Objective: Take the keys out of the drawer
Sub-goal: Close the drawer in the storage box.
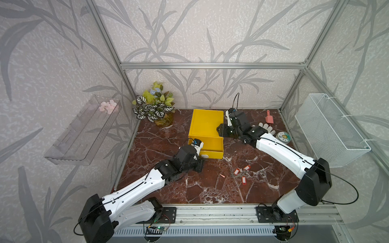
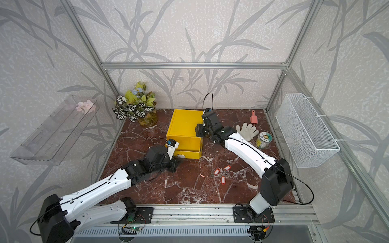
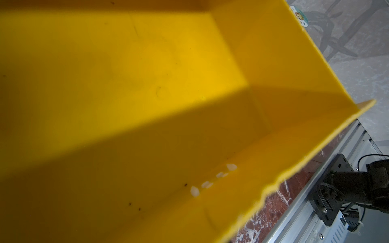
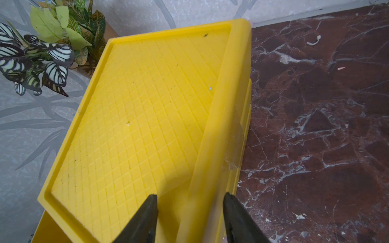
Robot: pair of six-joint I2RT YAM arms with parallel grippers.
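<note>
Red-tagged silver metal keys (image 1: 242, 173) lie loose on the dark red marble bench (image 1: 160, 143), outside the yellow plastic drawer (image 1: 214, 154). They're well apart from both tools: off to the right of the left tool (image 1: 200, 162), base-side of the right tool (image 4: 190, 195). Drawer stands open, right at the left tool. Left jaws are hidden under the wrist, so can't tell their grip. Right tool jaws stand apart, straddling the right top edge of the yellow plastic box (image 4: 147, 115), not clamped.
</note>
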